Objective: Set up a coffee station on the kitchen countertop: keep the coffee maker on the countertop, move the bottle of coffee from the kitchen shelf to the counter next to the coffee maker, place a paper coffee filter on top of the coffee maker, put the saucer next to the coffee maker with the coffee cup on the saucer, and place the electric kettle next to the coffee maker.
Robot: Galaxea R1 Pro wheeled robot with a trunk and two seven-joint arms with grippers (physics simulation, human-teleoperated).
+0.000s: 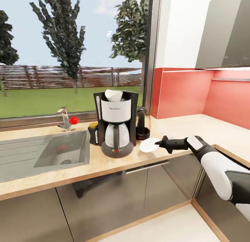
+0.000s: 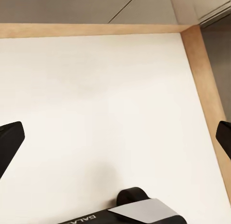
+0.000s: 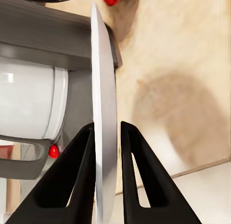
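The right end effector point(image 1: 160, 142) is pinching the saucer point(image 1: 150, 144) by its rim, reaching in from the right over the front part of the worktop point(image 1: 180, 125); in the right wrist view the two black fingers point(image 3: 79, 166) are closing on either face of the thin white plate, seen edge-on. From the head view the saucer is lying roughly flat, just right of the coffee maker point(image 1: 116, 124) and in front of the electric kettle point(image 1: 142, 125), though whether it is resting on the wood or hanging just above it is hard to tell. The paper coffee filter point(image 1: 114, 95) is sitting in the top of the coffee maker, and the bottle of coffee point(image 1: 93, 132) is standing close against the machine's left side, between it and the sink point(image 1: 52, 150). The left end effector point(image 2: 115, 137) is hanging with its fingers spread wide and holding nothing, pointing down at a pale floor. The saucer is likely behaving as a light, stiff, smooth and brittle piece, so an edge pinch is probably giving only a narrow, slippery hold; a grip well in from the lip and a gentle, level set-down would suit it best. The cup is the piece that seems to be missing from the station.
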